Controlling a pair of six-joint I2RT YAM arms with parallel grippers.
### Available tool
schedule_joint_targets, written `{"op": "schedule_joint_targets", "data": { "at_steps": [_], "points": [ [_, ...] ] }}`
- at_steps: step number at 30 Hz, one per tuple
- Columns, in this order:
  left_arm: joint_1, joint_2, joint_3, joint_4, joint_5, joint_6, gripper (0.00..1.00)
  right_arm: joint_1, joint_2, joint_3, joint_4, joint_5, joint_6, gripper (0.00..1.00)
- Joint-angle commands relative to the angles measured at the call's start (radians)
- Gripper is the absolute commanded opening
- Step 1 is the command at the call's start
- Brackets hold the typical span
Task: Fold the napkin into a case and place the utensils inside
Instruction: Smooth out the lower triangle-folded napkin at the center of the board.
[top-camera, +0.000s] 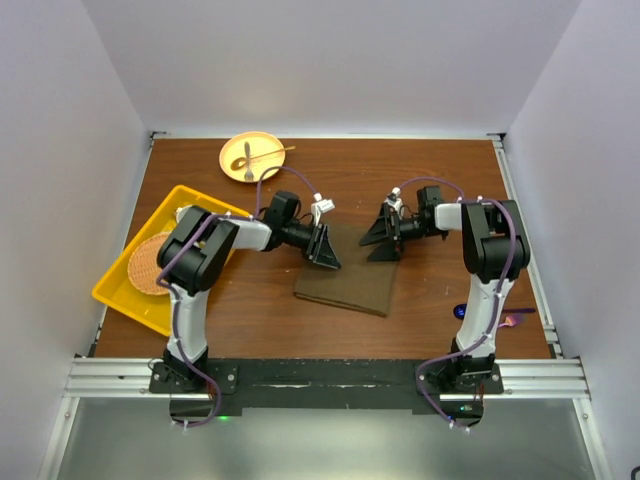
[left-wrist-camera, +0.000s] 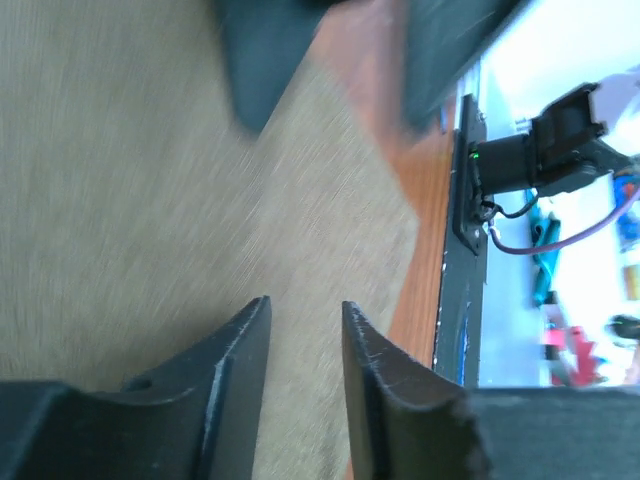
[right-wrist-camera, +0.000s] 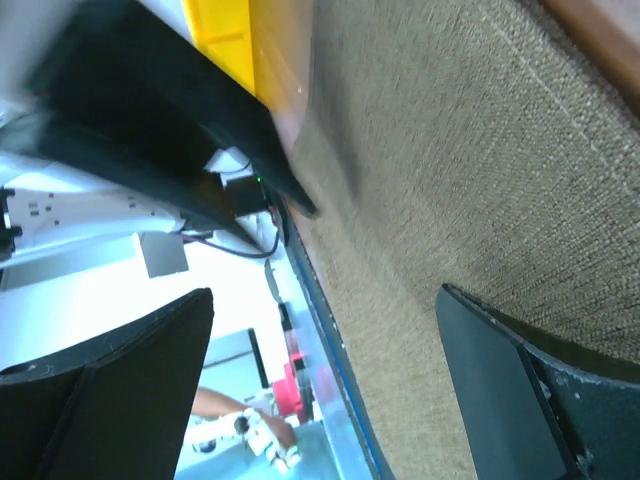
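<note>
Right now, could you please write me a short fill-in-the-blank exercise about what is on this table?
1. The round woven mat sits in the yellow ___.
2. The utensils lie on the round yellow ___.
3. The right gripper has its jaws wide ___, holding nothing.
4. The left gripper hangs over the folded olive-brown ___.
Missing words: tray; plate; open; napkin.

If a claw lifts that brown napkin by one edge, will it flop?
Probably flops: the napkin is woven cloth lying limp and flat. Nothing pins it, so any fold may fall open. Its coarse weave should resist slipping.
</note>
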Motion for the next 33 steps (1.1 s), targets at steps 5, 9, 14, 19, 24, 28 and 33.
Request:
{"op": "schedule_joint_targets", "data": {
  "at_steps": [5, 9, 14, 19, 24, 28, 33],
  "points": [
    [0.080, 0.089, 0.000, -0.106, 0.017, 0.016, 0.26, -0.087, 0.199, 0.129, -0.211, 0.054, -0.198, 0.98],
    [0.084, 0.098, 0.005, -0.212, 0.010, 0.109, 0.21, -0.139, 0.196, 0.192, -0.332, 0.043, -0.281, 0.97],
    [0.086, 0.092, 0.003, -0.287, -0.004, 0.200, 0.18, -0.181, 0.181, 0.252, -0.364, 0.072, -0.274, 0.97],
    [0.078, 0.063, 0.023, -0.350, -0.001, 0.289, 0.22, -0.159, 0.115, 0.284, -0.447, -0.007, -0.345, 0.96],
    [0.043, 0.001, 0.061, -0.445, 0.005, 0.442, 0.31, -0.156, 0.054, 0.358, -0.594, -0.035, -0.437, 0.80],
    [0.037, -0.077, 0.071, -0.427, -0.006, 0.467, 0.36, -0.155, 0.052, 0.371, -0.648, -0.011, -0.467, 0.60],
    [0.002, -0.094, 0.107, -0.341, -0.032, 0.419, 0.37, -0.138, 0.037, 0.263, -0.349, 0.109, -0.268, 0.37]
  ]
}}
